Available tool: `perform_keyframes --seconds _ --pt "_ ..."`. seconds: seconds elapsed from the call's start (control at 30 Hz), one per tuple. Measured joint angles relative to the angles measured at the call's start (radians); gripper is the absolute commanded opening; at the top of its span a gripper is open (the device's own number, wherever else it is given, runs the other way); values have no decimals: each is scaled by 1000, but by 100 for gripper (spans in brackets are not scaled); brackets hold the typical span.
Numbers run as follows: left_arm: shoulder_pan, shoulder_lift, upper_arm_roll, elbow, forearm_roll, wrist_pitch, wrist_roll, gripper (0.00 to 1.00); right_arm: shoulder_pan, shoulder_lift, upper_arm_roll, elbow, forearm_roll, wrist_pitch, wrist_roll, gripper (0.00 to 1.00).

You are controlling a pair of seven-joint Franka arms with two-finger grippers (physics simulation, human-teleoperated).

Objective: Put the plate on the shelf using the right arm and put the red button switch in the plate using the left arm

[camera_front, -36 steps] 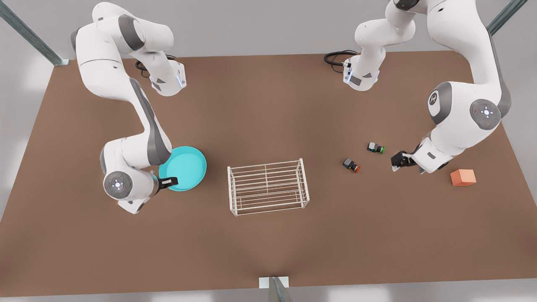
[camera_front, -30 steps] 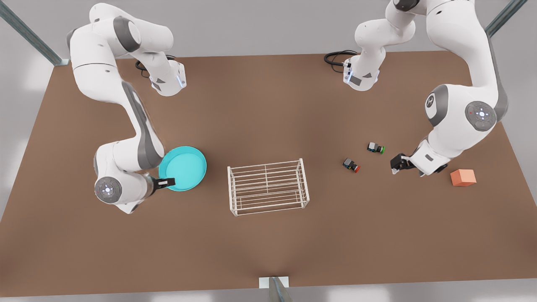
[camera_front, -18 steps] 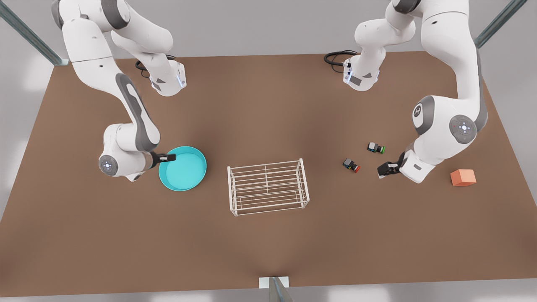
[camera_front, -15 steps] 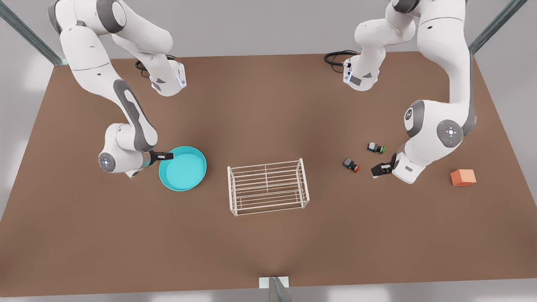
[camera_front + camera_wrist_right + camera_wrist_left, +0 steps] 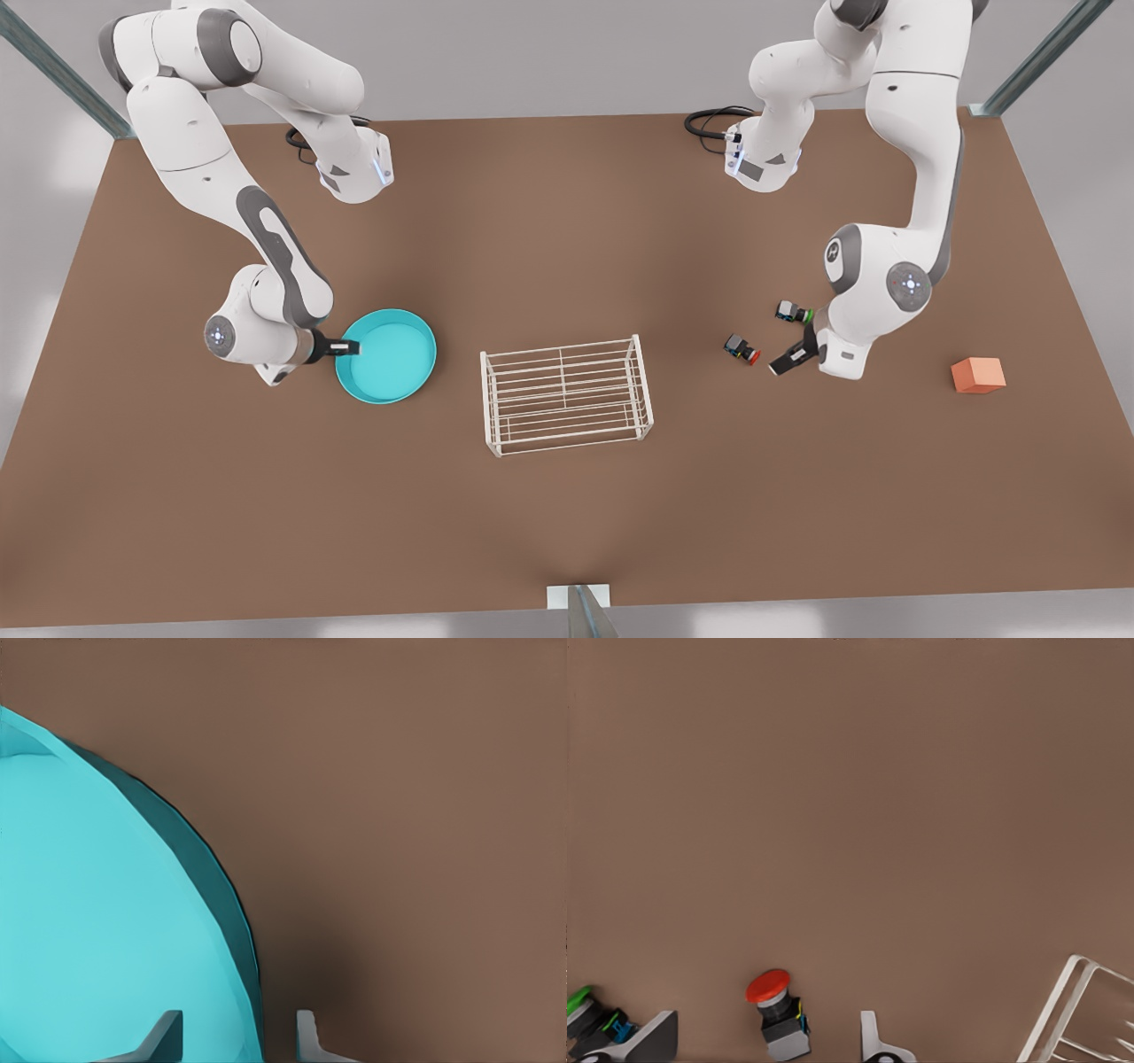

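On the front view's left, the right hand (image 5: 347,347), fingers apart, straddles the rigid turquoise plate (image 5: 390,356)'s rim, its best grip. The shelf (image 5: 565,393) stands mid-table. The left hand (image 5: 783,364), open, frames the small, light red button switch (image 5: 741,348); pinch its black body.

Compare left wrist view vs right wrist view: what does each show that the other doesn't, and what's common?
Left wrist view: the red button switch lying between the open fingers of the left gripper, the green-capped switch beside it, and a corner of the shelf.

Right wrist view: the plate, its rim running between the open fingers of the right gripper, one finger over the dish, one outside.

Both: the brown table and each arm's own fingertips.
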Motion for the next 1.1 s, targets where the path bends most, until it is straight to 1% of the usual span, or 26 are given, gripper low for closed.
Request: perform_keyframes --seconds 0.1,0.13,0.3,0.33,0.37,0.4,0.57,0.8,0.93,1.03,1.1 --pt "-1 2 -1 -26 -1 42 -43 100 0 -1 0 0 0 10 -21 29" --pt "-2 3 -1 -46 -2 61 -57 100 0 -2 0 0 1 12 -28 22" --pt "-1 4 4 -115 1 116 -118 100 -2 -48 -1 9 6 -4 -61 21" --pt "-1 6 4 -119 2 123 -128 100 -2 -59 -1 14 6 -16 -67 18" --pt "-1 8 4 -122 2 129 -138 100 -3 -65 -1 16 6 -26 -72 10" --pt "-4 10 4 -126 3 135 -148 100 -4 -69 -1 17 8 -34 -79 12" --pt "-23 15 4 -175 12 172 -194 100 -7 -127 -1 74 13 -127 -103 11" --pt "-27 51 4 -217 26 236 -242 100 11 -159 13 265 6 -349 -102 11" --pt "-64 67 4 -225 28 261 -271 100 68 -191 60 327 3 -440 -58 11" --pt "-68 83 4 -231 30 280 -290 100 75 -204 119 374 -10 -500 -5 11" --pt "-68 91 4 -234 30 294 -301 100 70 -207 181 407 -17 -534 40 11"
